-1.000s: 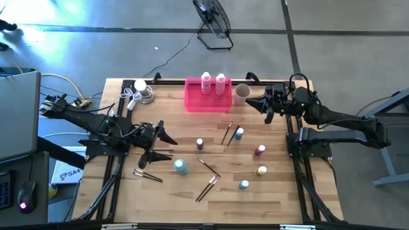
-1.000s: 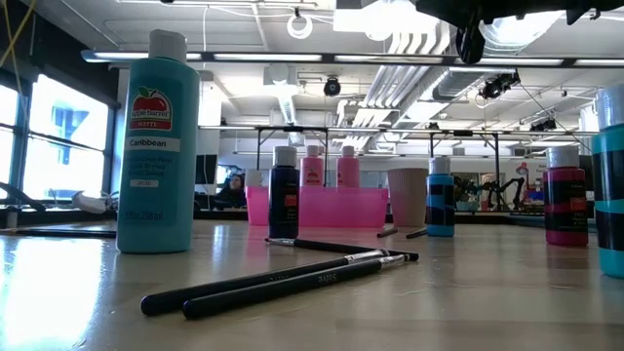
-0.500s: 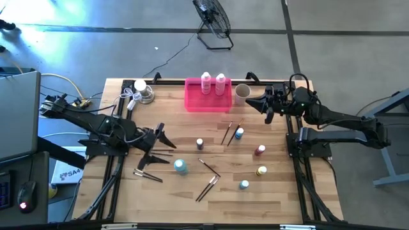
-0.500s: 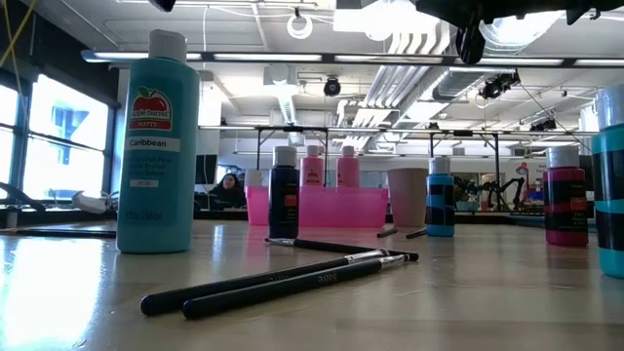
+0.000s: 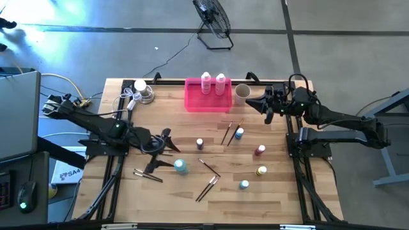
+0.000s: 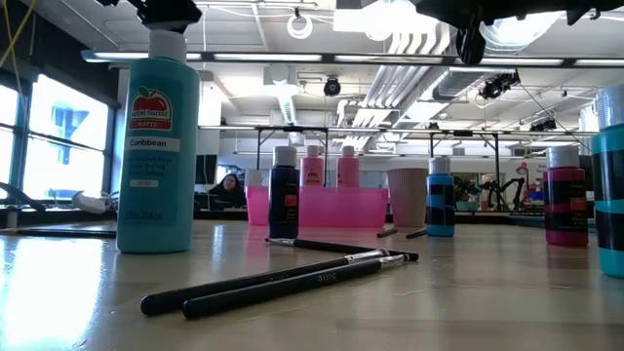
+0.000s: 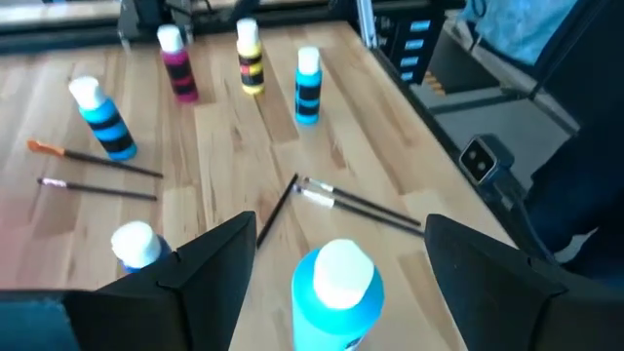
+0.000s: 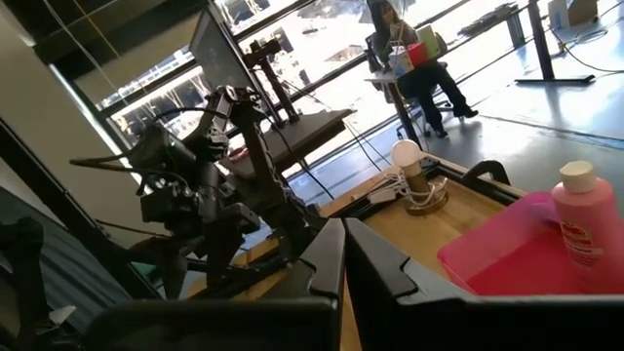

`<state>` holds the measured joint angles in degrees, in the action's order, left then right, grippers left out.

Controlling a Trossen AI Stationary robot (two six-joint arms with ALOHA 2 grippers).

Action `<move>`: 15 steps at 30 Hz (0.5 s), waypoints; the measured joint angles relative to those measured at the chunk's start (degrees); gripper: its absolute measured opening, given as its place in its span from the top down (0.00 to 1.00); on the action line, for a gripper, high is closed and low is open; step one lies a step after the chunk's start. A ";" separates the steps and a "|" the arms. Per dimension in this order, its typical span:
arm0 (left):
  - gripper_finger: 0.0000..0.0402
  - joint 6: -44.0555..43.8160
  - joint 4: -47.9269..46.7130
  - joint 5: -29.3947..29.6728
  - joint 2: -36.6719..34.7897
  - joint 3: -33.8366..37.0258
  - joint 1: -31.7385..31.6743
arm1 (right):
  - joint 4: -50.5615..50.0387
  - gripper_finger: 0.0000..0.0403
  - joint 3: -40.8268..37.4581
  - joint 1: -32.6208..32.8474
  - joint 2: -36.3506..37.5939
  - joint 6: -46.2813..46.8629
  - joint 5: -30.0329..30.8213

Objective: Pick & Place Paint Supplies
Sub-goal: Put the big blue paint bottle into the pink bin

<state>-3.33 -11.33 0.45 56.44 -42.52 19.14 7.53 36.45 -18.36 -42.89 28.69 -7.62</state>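
Left pincer [image 5: 165,148] spread wide, holding nothing — poised just beside the upright teal bottle [image 5: 181,167] near the tabletop [image 5: 281,191] middle, fingers [image 7: 210,263] still short of its white cap. Right pincer [image 5: 250,104] fully closed and empty, parked by the beige cup [image 5: 241,93]. Two pink bottles [image 5: 206,82] standing in the pink tray [image 5: 198,101] — brushes [image 5: 207,187] and tiny bottles [image 5: 261,171] scattered nearby.

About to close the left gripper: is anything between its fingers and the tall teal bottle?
Nothing visible. The left gripper is open, with the teal bottle's white cap just beyond its fingers; the nearest brushes lie on the table beyond it. The right gripper waits shut near the beige cup.
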 joint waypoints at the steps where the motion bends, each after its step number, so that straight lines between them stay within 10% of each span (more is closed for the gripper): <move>1: 0.27 -0.15 0.50 -0.16 0.57 0.00 0.00 | -0.12 0.99 0.00 -0.01 0.01 0.00 0.00; 15: 0.27 -1.64 1.77 -4.12 6.38 -0.04 0.02 | -0.94 0.99 0.00 0.00 0.01 -0.02 -0.03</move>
<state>-4.97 -9.56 -3.67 62.81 -42.57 19.16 6.59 36.45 -18.37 -42.88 28.67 -7.64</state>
